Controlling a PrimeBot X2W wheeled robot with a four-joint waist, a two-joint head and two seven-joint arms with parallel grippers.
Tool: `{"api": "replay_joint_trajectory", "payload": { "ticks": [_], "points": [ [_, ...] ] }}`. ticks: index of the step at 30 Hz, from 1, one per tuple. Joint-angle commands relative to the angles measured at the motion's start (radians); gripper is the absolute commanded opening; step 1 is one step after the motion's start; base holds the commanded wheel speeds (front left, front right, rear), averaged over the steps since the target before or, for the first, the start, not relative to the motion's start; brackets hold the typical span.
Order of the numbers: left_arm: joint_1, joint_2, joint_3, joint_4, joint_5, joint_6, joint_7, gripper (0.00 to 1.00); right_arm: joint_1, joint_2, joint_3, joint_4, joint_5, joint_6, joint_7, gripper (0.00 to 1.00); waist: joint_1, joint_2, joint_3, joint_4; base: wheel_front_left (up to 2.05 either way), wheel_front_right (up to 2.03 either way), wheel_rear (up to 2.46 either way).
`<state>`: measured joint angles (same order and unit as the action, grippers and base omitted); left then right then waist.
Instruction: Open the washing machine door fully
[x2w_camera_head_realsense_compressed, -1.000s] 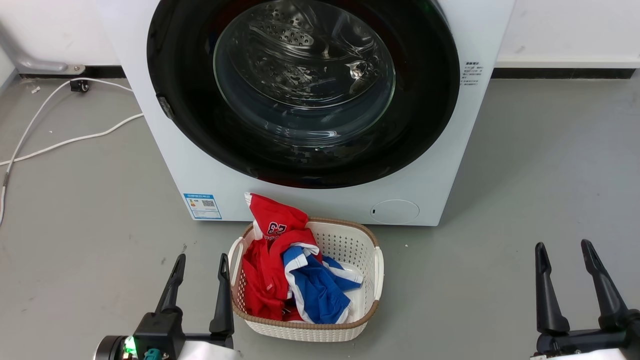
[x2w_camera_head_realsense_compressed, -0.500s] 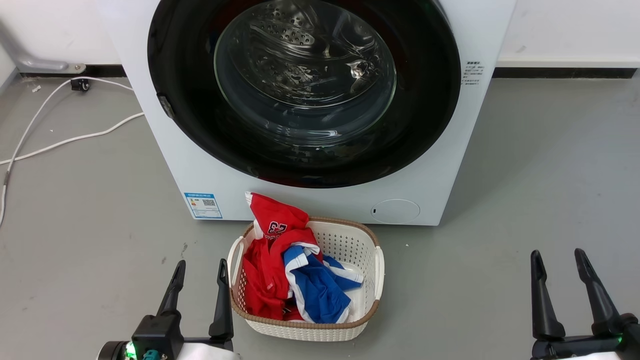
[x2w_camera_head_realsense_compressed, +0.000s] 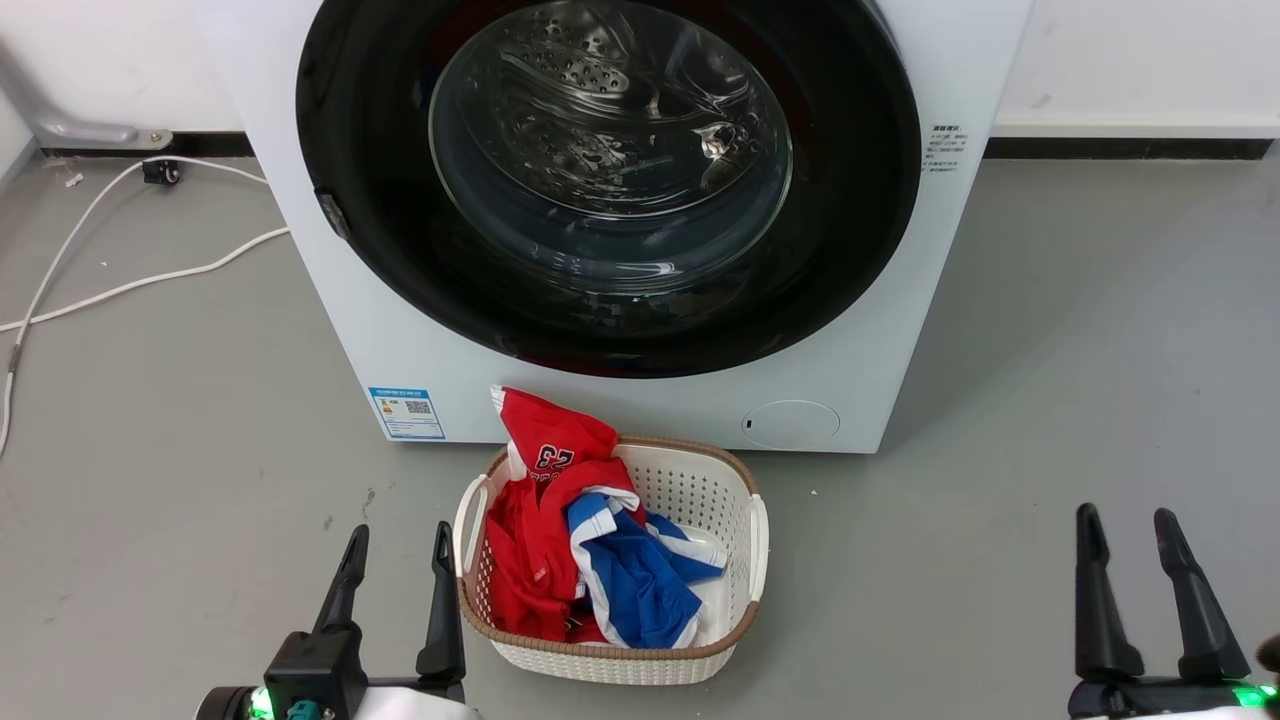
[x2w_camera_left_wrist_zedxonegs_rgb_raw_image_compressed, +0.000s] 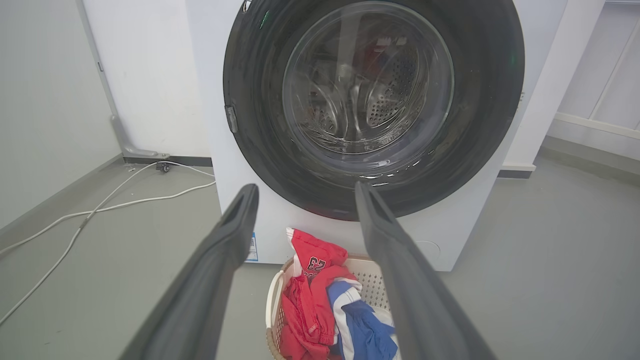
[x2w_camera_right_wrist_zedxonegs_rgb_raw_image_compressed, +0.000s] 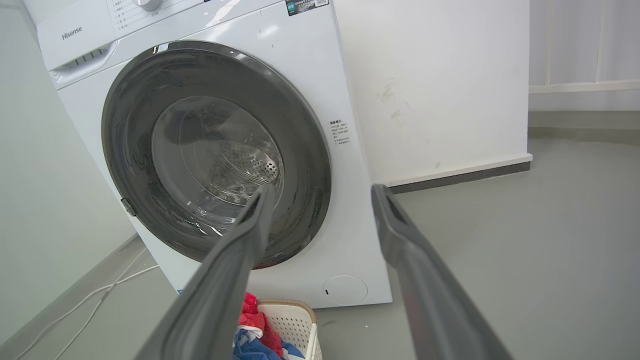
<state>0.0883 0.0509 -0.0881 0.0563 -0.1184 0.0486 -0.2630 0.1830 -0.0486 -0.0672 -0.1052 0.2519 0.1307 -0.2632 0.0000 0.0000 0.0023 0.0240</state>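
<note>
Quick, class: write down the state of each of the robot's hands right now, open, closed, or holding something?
Left hand: open, holding nothing.
Right hand: open, holding nothing.

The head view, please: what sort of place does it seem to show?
Likely a laundry corner: a white front-loading washing machine against a plain wall, a laundry basket of clothes before it, on a bare grey floor.
</note>
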Motion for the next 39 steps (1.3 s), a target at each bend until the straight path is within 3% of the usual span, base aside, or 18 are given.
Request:
{"api": "replay_joint_trajectory", "payload": {
  "ticks": [1,4,5,6,7,14,22,26,31,39],
  "points": [
    [0.005,0.000,0.002,0.001,0.001,0.005,-0.003,1.00,-0.005,-0.003,-0.003,0.006,0.065,0.000,-0.002,1.00,0.0000,0.0000,-0.001,0.000,0.00,0.00,0.00],
    [0.006,-0.001,0.002,0.002,0.001,0.005,-0.003,1.00,-0.011,-0.003,-0.017,0.028,0.259,0.000,-0.002,1.00,0.0000,0.0000,-0.004,-0.001,0.00,0.00,0.00],
    [0.007,-0.001,0.003,0.002,0.001,0.005,-0.003,1.00,-0.017,-0.002,-0.010,0.027,0.317,0.000,-0.002,0.70,0.0000,0.0000,-0.005,-0.001,0.00,0.00,0.00],
    [0.008,0.000,0.004,0.002,0.000,0.006,-0.003,1.00,-0.018,-0.002,-0.008,0.031,0.377,0.000,-0.002,0.16,0.0000,0.0000,-0.006,-0.002,0.00,0.00,0.00],
    [0.009,0.000,0.005,0.001,0.000,0.006,-0.003,1.00,-0.018,-0.002,-0.001,0.031,0.423,0.000,-0.002,0.00,0.0000,0.0000,-0.007,-0.003,0.00,0.00,0.00],
    [0.009,0.000,0.006,0.004,-0.002,0.004,-0.003,1.00,-0.018,-0.003,0.030,0.063,0.829,0.000,-0.002,0.00,0.0000,0.0000,-0.011,-0.004,0.00,0.00,0.00],
    [0.012,0.000,0.006,0.005,-0.006,0.006,-0.003,1.00,-0.006,-0.002,0.086,0.051,1.125,0.000,-0.002,0.00,0.0000,0.0000,-0.013,-0.001,0.00,0.00,0.00],
    [0.012,0.000,0.009,0.004,-0.007,0.007,-0.003,1.00,0.003,-0.005,0.105,0.027,1.234,0.000,0.007,0.00,0.0000,0.0000,-0.013,-0.001,0.00,0.00,0.00],
    [0.014,0.000,0.010,0.001,-0.008,0.005,-0.003,1.00,0.019,-0.013,0.080,-0.005,1.391,0.000,0.103,0.00,0.0000,0.0000,-0.012,-0.002,0.00,0.00,0.00],
    [0.016,0.000,0.009,-0.003,-0.012,0.006,-0.003,1.00,0.039,-0.012,0.005,-0.004,1.481,0.000,0.265,0.00,0.0000,0.0000,-0.009,0.000,0.00,0.00,0.00]
  ]
}}
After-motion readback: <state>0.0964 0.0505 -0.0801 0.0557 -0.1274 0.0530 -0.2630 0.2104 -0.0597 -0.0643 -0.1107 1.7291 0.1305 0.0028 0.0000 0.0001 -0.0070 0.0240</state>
